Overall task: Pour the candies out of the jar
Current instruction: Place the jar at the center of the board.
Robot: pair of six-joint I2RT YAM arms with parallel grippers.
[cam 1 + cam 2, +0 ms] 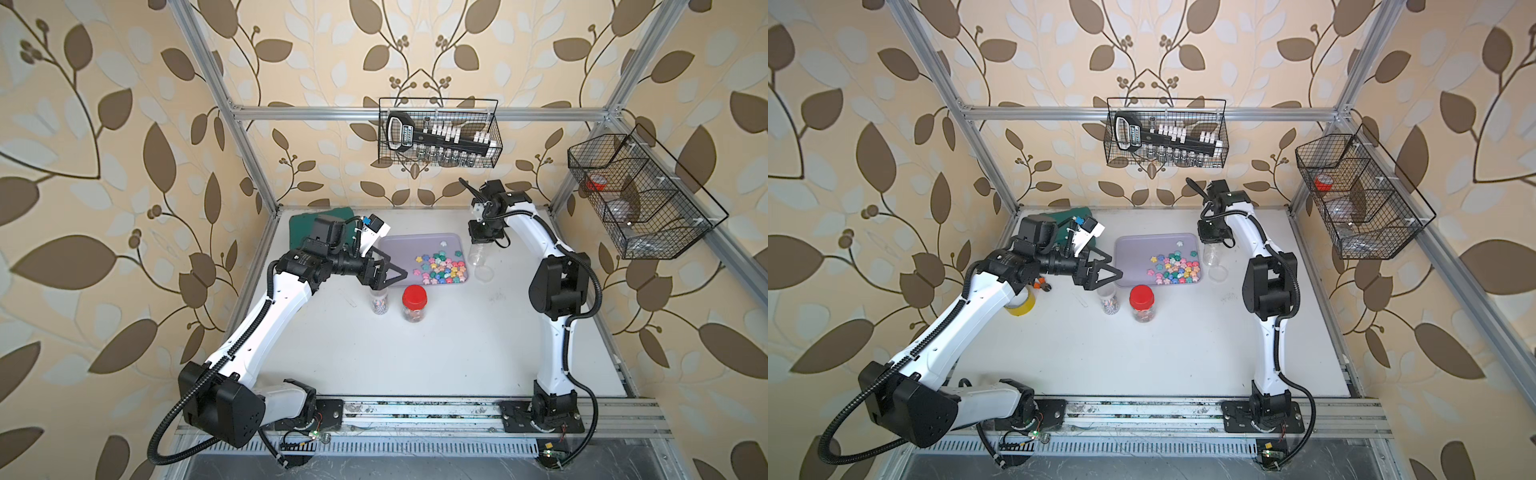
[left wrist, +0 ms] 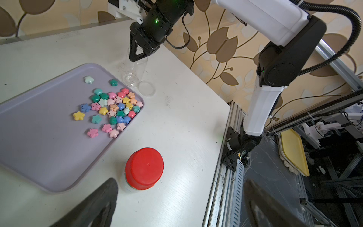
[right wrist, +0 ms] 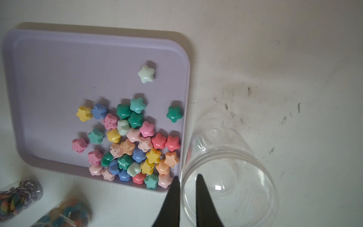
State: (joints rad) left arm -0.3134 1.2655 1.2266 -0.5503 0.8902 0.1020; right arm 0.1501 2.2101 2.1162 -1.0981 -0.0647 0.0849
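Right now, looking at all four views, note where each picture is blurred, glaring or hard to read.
Right wrist view: jaws and the swirl-candy jar are soft; the empty jar carries a white glint. Left wrist view: jaws blurred, red lid sharp. Both top views: evenly lit, star candies tiny.

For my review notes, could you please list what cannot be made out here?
- Right pincer, right wrist view: unclear whether it grips the rim of the empty jar; in both top views its wrist hides this.
- Left pincer, left wrist view: fingers blurred, cut by the edge.
- Side basket, both top views: contents too small, behind mesh.
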